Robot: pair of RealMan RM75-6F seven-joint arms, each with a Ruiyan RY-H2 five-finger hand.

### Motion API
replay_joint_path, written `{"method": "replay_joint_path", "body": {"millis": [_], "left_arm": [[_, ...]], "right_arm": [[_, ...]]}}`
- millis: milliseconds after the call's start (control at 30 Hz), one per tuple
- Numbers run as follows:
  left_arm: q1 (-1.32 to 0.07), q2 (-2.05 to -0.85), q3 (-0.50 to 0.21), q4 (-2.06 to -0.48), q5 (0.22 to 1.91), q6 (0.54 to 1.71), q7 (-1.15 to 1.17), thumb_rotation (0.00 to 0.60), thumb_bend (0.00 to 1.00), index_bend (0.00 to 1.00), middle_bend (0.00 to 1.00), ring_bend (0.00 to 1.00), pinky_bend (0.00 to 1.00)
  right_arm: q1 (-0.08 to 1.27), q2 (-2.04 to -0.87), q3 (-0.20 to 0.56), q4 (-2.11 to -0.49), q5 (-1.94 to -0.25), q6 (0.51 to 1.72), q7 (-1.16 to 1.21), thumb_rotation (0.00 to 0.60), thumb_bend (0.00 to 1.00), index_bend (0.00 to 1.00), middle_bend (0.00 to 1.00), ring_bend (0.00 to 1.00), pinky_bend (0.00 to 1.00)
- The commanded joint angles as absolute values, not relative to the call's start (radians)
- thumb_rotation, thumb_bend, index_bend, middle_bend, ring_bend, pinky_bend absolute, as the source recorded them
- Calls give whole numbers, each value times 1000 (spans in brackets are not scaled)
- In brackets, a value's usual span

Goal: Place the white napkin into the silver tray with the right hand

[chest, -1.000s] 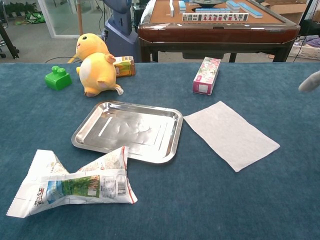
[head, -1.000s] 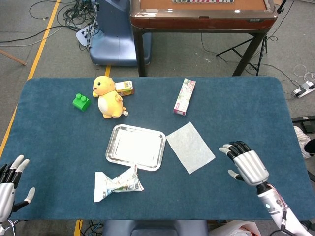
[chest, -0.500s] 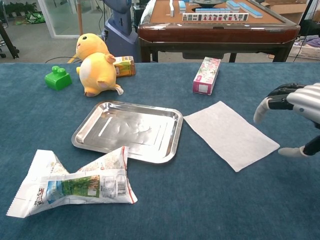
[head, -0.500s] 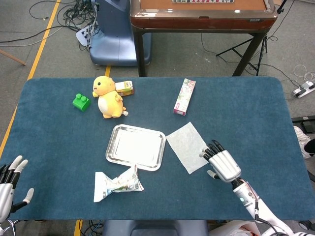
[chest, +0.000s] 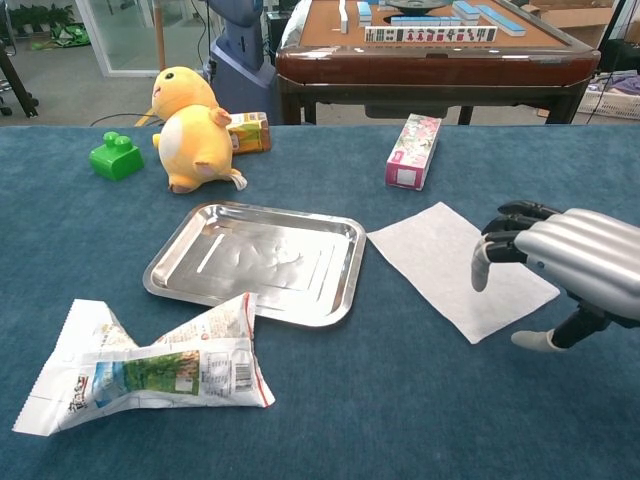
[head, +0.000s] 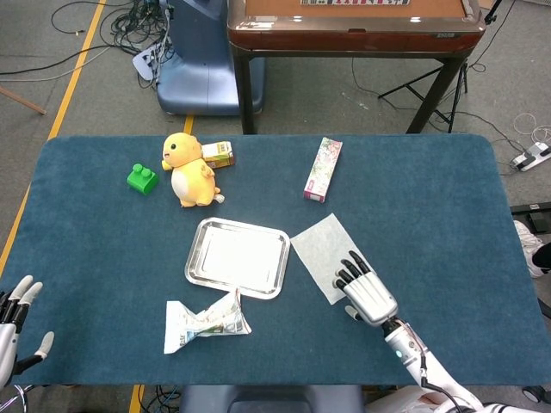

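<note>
The white napkin point(head: 323, 247) point(chest: 435, 256) lies flat on the blue table, just right of the silver tray point(head: 238, 256) point(chest: 250, 257), which holds nothing. My right hand point(head: 366, 289) point(chest: 565, 255) hovers over the napkin's near right corner, fingers apart and bent downward, thumb out to the side, holding nothing. Whether the fingertips touch the napkin is unclear. My left hand point(head: 13, 323) stays at the table's near left corner, fingers spread and empty; it does not show in the chest view.
A crumpled snack wrapper point(head: 203, 320) point(chest: 150, 368) lies in front of the tray. Behind the tray stand a yellow plush chick point(head: 189, 169), a small juice carton point(head: 218, 154), a green toy brick point(head: 142, 179) and a pink box point(head: 323, 169).
My right hand has moved left from the table's right side to above the napkin's near right corner. The left hand has sunk slightly. Napkin and tray have not moved.
</note>
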State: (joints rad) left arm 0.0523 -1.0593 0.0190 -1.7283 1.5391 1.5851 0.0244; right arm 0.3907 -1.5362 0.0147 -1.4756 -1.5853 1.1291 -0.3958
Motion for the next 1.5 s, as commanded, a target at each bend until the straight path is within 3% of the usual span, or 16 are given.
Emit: {"method": "replay_joint_path", "body": {"millis": [33, 1500], "left_arm": [[54, -1060, 19, -1725, 1539, 1586, 20, 600, 336, 17, 22, 47, 19], [58, -1061, 10, -1695, 1513, 1572, -4, 600, 335, 17, 22, 46, 19]], "right_arm": [[389, -1556, 10, -1462, -1584, 1138, -402, 600, 204, 421, 297, 123, 48], [450, -1681, 26, -1335, -1496, 1086, -397, 600, 204, 423, 297, 123, 48]]}}
